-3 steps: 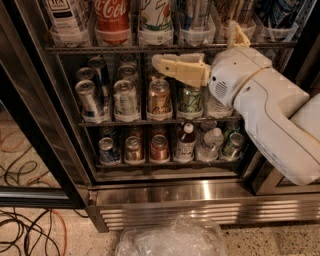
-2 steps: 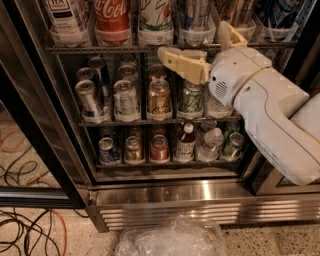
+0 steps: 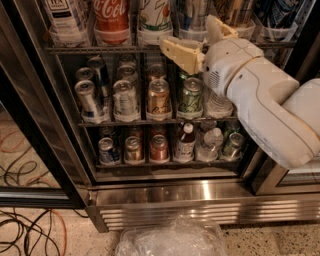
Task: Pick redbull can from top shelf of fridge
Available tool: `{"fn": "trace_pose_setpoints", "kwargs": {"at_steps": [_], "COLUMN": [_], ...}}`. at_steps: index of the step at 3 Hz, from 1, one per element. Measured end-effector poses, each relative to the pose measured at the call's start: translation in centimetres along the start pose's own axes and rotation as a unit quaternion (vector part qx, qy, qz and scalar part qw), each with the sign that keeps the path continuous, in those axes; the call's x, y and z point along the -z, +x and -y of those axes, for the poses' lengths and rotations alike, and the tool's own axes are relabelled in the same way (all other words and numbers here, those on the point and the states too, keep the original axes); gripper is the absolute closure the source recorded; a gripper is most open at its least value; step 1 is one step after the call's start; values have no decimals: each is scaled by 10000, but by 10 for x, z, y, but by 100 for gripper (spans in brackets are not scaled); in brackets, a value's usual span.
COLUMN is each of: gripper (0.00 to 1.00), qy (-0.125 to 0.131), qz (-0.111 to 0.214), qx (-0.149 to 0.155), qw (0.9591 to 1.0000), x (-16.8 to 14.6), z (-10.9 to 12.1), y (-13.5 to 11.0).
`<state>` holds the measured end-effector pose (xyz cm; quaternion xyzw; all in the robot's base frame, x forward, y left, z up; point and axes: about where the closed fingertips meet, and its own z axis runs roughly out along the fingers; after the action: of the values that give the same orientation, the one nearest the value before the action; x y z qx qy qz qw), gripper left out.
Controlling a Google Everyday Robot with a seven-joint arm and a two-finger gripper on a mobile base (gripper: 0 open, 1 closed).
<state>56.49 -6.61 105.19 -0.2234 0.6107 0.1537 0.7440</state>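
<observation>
The fridge stands open with three wire racks of drinks. On the top shelf, in clear lane trays, a silver and blue can that looks like the redbull can stands fourth from the left, its top cut off by the frame edge. My gripper is open just below and in front of that can, at the height of the top shelf's front edge. One cream finger points left and the other points up. It holds nothing.
A Coca-Cola bottle and a white bottle stand left on the top shelf. Slim silver-blue cans and gold and green cans fill the middle rack. The black door frame is at left, cables and a plastic bag lie on the floor.
My gripper has stayed near the height of the top shelf's front edge and moved slightly deeper towards the cans.
</observation>
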Motion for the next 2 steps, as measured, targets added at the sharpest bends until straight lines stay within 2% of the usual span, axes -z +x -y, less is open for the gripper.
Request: {"fn": "trace_pose_setpoints", "kwargs": {"at_steps": [2], "gripper": [25], "qy": [35], "qz": [-47], "qx": [-47], "qw": [10000], "x": [-20], "z": [10], "y": [3]}}
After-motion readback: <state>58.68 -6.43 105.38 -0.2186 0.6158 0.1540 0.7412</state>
